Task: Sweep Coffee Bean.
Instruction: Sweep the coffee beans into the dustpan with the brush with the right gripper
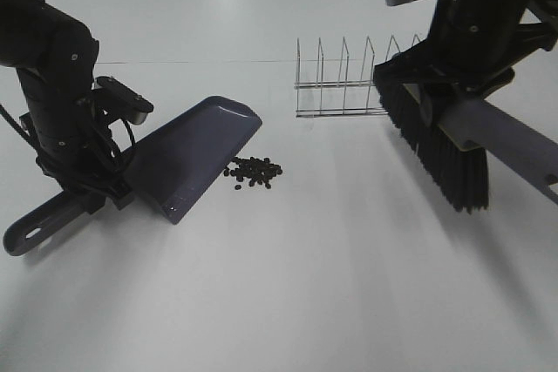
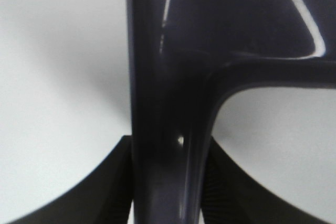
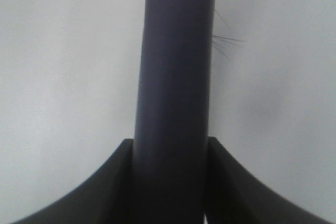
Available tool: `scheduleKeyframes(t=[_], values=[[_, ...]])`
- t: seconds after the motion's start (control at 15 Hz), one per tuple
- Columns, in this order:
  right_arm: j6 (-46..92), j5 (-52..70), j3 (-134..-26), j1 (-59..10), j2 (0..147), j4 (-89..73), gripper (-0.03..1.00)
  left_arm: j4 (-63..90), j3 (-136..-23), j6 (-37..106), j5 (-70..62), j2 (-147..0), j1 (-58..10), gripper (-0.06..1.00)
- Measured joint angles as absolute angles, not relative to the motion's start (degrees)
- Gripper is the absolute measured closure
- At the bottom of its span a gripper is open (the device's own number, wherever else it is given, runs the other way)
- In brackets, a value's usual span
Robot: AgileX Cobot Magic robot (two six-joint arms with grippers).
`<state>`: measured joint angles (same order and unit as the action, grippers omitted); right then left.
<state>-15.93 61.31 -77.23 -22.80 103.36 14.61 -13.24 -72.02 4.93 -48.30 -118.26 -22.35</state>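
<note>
A loose cluster of tiny dark coffee beans (image 1: 254, 172) lies on the white table just right of the dustpan's open edge. The grey-blue dustpan (image 1: 192, 156) rests tilted on the table; my left gripper (image 1: 91, 189) is shut on its handle (image 2: 168, 150). My right gripper (image 1: 471, 98) is shut on the grey handle (image 3: 176, 87) of a brush whose black bristles (image 1: 436, 150) hang above the table, well to the right of the beans and apart from them.
A wire rack (image 1: 349, 80) stands behind, between the dustpan and the brush. The dustpan handle's end (image 1: 30, 233) sticks out toward the front left. The white table (image 1: 288, 294) fills the foreground.
</note>
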Motion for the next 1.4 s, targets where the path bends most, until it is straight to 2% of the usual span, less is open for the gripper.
scheduleKeyframes(t=[0.6, 0.87, 1.4], values=[[-16.0, 65.4, -95.7, -32.8, 123.6, 15.6, 0.62, -11.7, -72.1, 4.2, -49.8, -118.4, -22.7, 0.63], [-15.9, 65.2, -99.5, -34.5, 127.5, 15.1, 0.62, -11.1, -72.1, 4.3, -51.1, -120.6, -22.7, 0.63], [-13.5, 52.4, -100.4, -34.5, 130.2, -1.1, 0.63, -4.0, -72.8, 7.6, -53.7, -121.3, -22.7, 0.63]])
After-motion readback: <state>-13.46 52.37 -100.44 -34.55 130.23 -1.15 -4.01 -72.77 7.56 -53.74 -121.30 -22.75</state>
